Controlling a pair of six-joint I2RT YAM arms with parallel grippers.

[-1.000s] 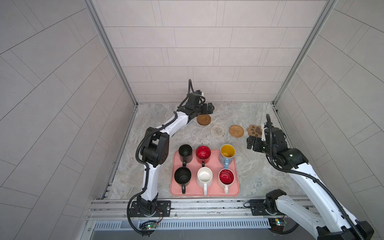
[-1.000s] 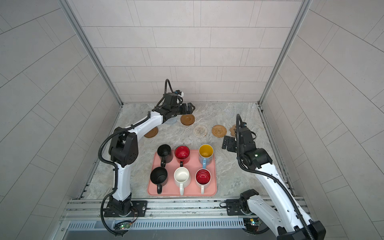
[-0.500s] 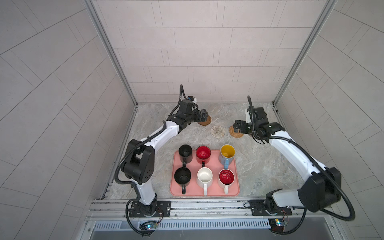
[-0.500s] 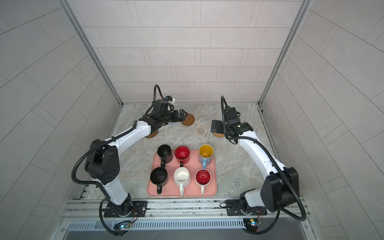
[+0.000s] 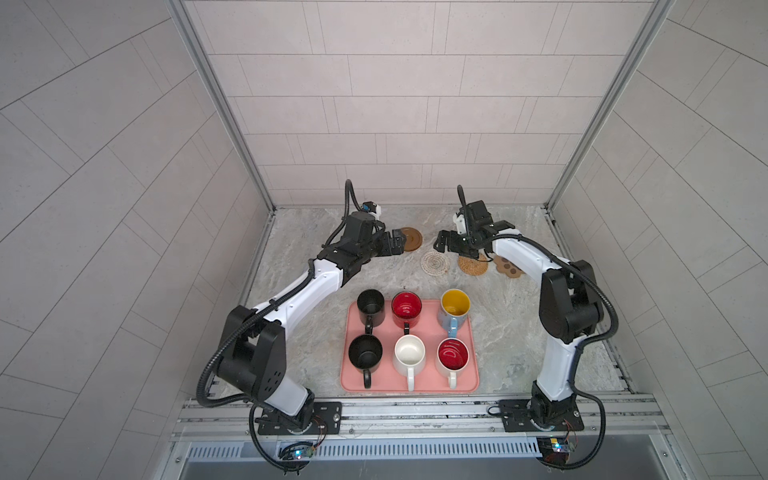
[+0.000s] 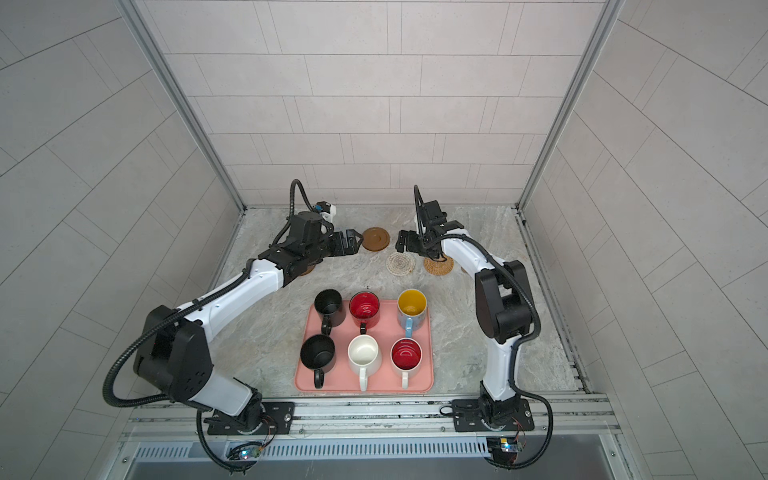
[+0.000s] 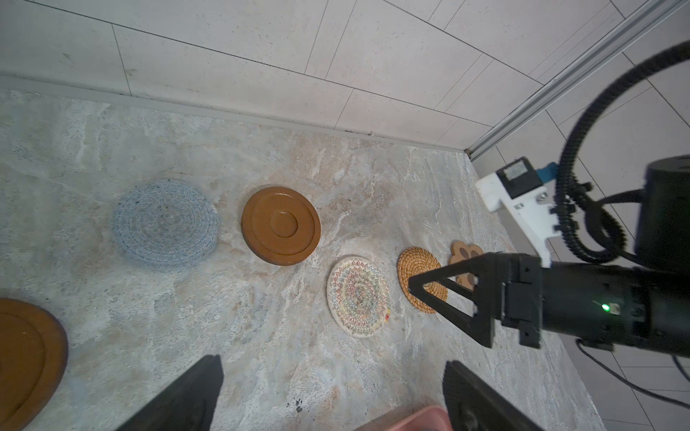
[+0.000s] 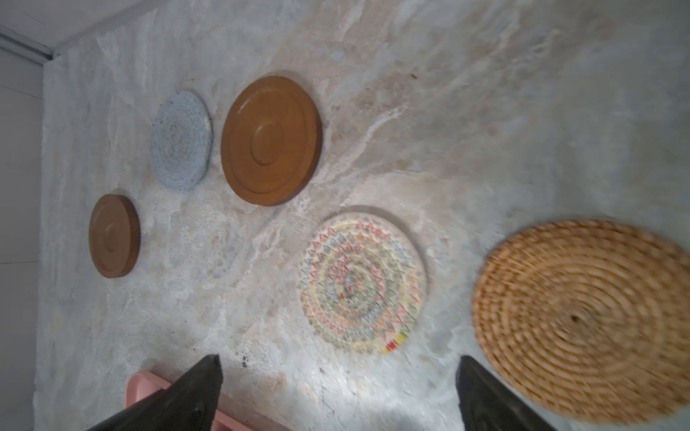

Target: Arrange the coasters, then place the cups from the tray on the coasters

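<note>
Lying flat along the back of the counter (image 5: pixel 316 340), the coasters have not shifted in the last second. The brown grooved disc (image 5: pixel 411 239), whitish woven coaster (image 5: pixel 435 262), tan rattan coaster (image 5: pixel 473 264) and paw-shaped coaster (image 5: pixel 508 266) keep the same loose line, each apart from its neighbour. The left wrist view adds the grey-blue woven coaster (image 7: pixel 166 224) beside the brown grooved disc. It also shows a second brown disc (image 7: pixel 26 358) further off, and both are largely hidden under the left arm in the top views.

All six cups remain on the salmon-pink tray (image 5: pixel 430 382): two black mugs (image 5: pixel 370 306), a red mug (image 5: pixel 406 309), a light-blue mug (image 5: pixel 455 307), a white mug (image 5: pixel 409 355) and a red-lined white mug (image 5: pixel 453 355).

What has changed is the arms. The right gripper (image 5: pixel 441 243), a second ago tucked back near the paw-shaped coaster, has swung across. It now hangs by the whitish woven coaster and tan rattan coaster, jaws apart and empty. The left gripper (image 5: pixel 395 244) has drawn back slightly from the brown grooved disc and sits just beside it, jaws also wide with nothing held. Its arm has folded back with the elbow raised.

The work looks to be still at arranging coasters, with no cup touched. Both grippers now crowd the same patch, so whichever moves next needs room from the other.
</note>
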